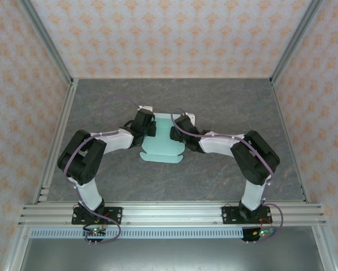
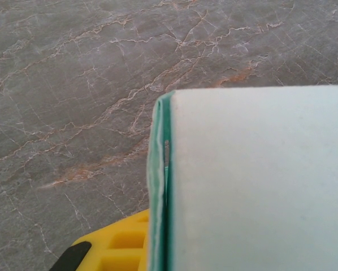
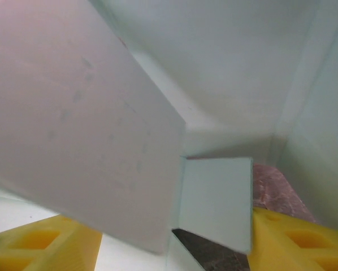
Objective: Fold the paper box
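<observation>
The paper box [image 1: 162, 148], pale mint-green card, lies part-folded at the middle of the table between both arms. My left gripper [image 1: 150, 127] is at its left side and my right gripper [image 1: 176, 134] at its right side. In the left wrist view a raised wall of the paper box [image 2: 259, 180] stands edge-on, and my left gripper [image 2: 160, 245] is shut on it; one yellow finger [image 2: 121, 243] shows, the other is hidden behind the card. My right gripper [image 3: 169, 248] is open inside the paper box [image 3: 214, 197], its yellow fingers [image 3: 299, 243] wide apart with loose flaps between them.
The grey marbled table [image 1: 225, 96] is bounded by aluminium posts and patterned walls at the left, back and right. A metal rail [image 1: 169, 214] carrying both arm bases runs along the near edge. White camera mounts [image 1: 145, 107] stick out behind the grippers.
</observation>
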`<state>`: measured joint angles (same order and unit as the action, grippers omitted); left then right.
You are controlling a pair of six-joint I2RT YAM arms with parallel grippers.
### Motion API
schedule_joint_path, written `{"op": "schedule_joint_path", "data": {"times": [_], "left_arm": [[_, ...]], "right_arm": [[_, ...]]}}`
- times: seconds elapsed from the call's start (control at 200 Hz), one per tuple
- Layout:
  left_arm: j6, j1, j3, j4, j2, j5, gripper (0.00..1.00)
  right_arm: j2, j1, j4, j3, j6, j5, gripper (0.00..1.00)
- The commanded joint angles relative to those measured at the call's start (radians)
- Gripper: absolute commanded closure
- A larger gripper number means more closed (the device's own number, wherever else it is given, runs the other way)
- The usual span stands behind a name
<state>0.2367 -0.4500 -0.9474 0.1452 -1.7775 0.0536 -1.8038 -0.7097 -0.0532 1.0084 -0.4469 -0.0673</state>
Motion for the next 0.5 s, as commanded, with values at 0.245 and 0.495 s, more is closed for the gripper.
{"op": "schedule_joint_path", "data": {"times": [0.245,0.495], "left_arm": [[0.0,-0.001,-0.021,-0.002,0.024,-0.021,1.0],[0.0,-0.003,-0.022,-0.004,0.022,-0.023,1.0]], "right_arm": [[-0.011,0.0,-0.102,0.015,0.022,0.076,0.41],[-0.042,-0.002,-0.139,0.015,0.016,0.113,0.51]]}}
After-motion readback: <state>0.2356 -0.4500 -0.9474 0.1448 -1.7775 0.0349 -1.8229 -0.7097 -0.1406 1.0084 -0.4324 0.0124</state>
